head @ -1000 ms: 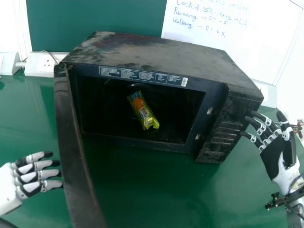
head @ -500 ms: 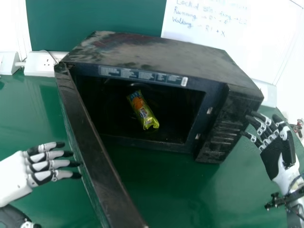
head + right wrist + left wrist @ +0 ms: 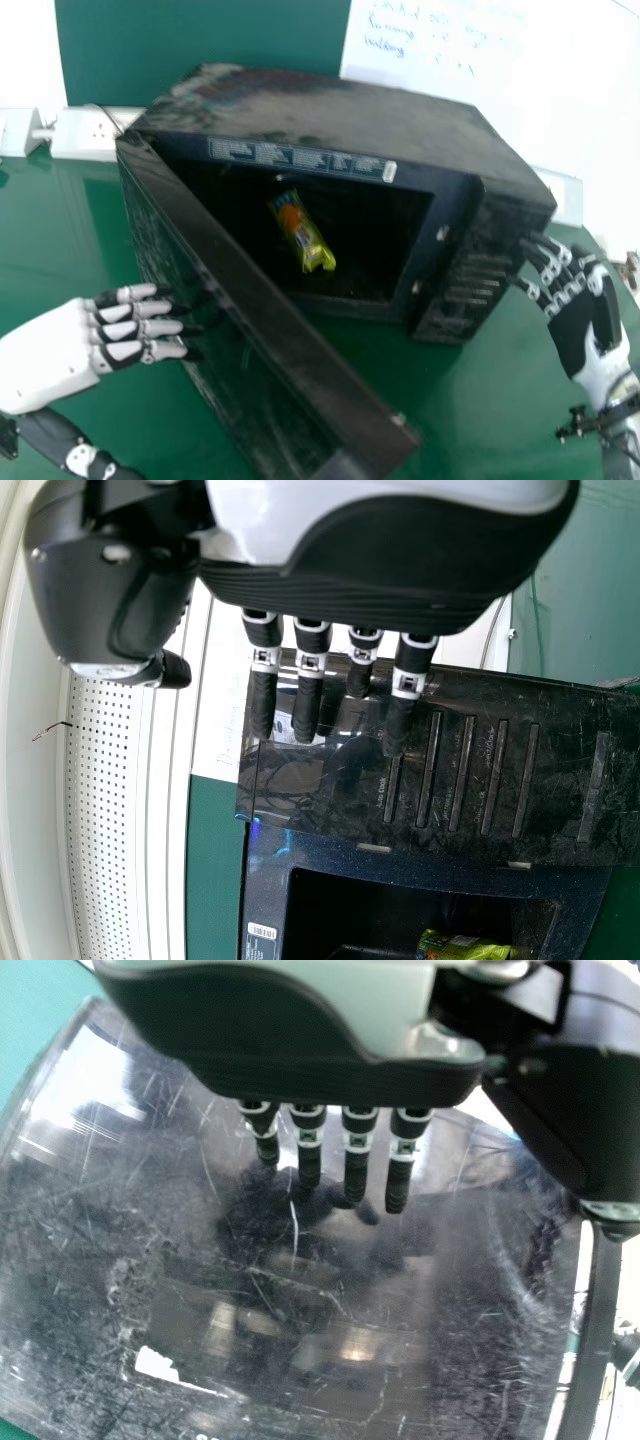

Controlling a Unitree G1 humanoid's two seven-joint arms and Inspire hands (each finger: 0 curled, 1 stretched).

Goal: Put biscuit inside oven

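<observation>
The biscuit packet lies inside your microwave, door ajar. From the packet, your left hand is at 8 o'clock beside the door, your right hand at 4 by the control panel, fingers extended on both.

oven door slanting across the left approach, open gap between its edge and control panel

Looks like a lab or workroom: whiteboard with handwritten marker notes, white power socket box, microwave oven on a glossy green tabletop.
</observation>
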